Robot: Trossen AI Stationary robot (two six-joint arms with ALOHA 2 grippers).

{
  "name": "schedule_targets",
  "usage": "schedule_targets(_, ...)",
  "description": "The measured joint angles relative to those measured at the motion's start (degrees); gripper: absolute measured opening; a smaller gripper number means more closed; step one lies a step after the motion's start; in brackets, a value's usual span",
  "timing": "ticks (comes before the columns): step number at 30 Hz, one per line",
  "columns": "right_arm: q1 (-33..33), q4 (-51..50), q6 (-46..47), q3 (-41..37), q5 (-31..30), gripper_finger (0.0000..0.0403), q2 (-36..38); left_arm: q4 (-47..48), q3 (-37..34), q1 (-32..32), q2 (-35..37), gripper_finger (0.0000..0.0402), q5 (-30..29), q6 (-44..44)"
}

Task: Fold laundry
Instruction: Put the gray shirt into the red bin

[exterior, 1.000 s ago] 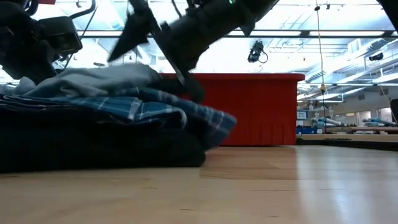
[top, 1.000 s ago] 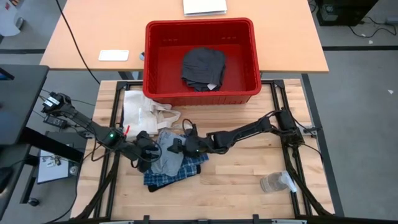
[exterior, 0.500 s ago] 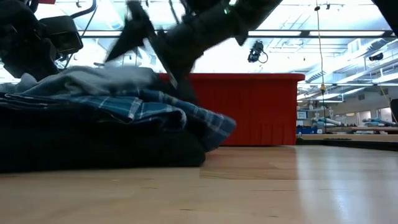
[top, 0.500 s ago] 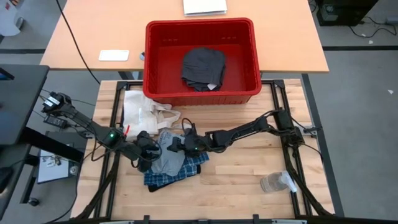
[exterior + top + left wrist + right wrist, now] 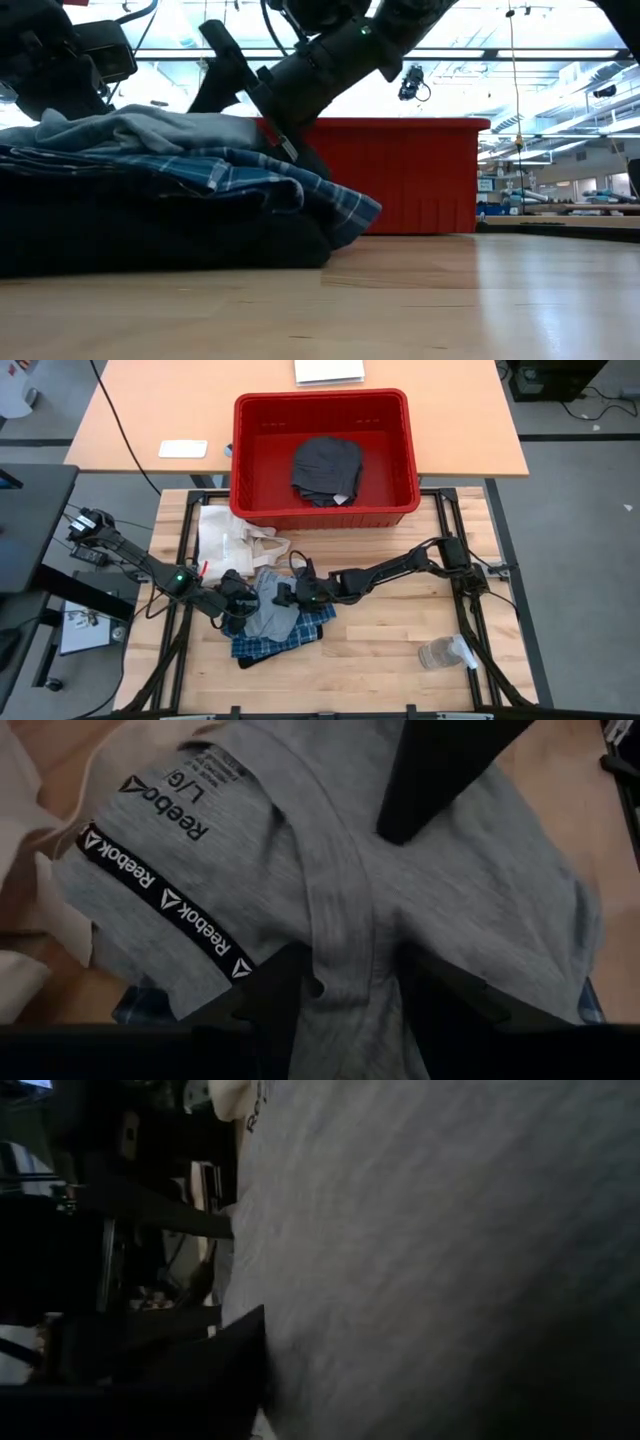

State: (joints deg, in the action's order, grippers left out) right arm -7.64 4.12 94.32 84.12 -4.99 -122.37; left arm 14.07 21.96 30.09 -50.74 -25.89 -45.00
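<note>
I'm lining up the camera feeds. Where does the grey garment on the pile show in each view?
High view: grey garment left of centre, atop the plaid shirt.
Low view: upper left, topping the pile.
Left wrist view: fills the picture.
Right wrist view: fills the right side.
Shared landmark: the red bin, also behind the pile in the low view.

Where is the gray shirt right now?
In the high view the gray shirt lies on the plaid shirt, left of the table's middle, just below the cream tote bag, between the left gripper and right gripper.
</note>
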Motion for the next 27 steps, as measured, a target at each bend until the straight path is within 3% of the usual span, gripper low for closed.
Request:
schedule_targets(11, 0.0, -0.1, -4.5, 0.0, 3.3, 0.0057, 0.0, 0.9, 0.3, 0.0, 0.9, 0.0173, 2.8, 0.0)
schedule_targets(17, 0.0, 1.3, -5.8, 0.0, 6.6, 0.0055, 0.1, 3.8, 2.8, 0.0, 3.3, 0.0173, 4.2, 1.1)
schedule_targets(27, 0.0, 7.0, -5.7, 0.0, 10.9, 0.0063, 0.1, 17.1, 11.8, 0.0, 8.1, 0.0173, 4.0, 6.5)
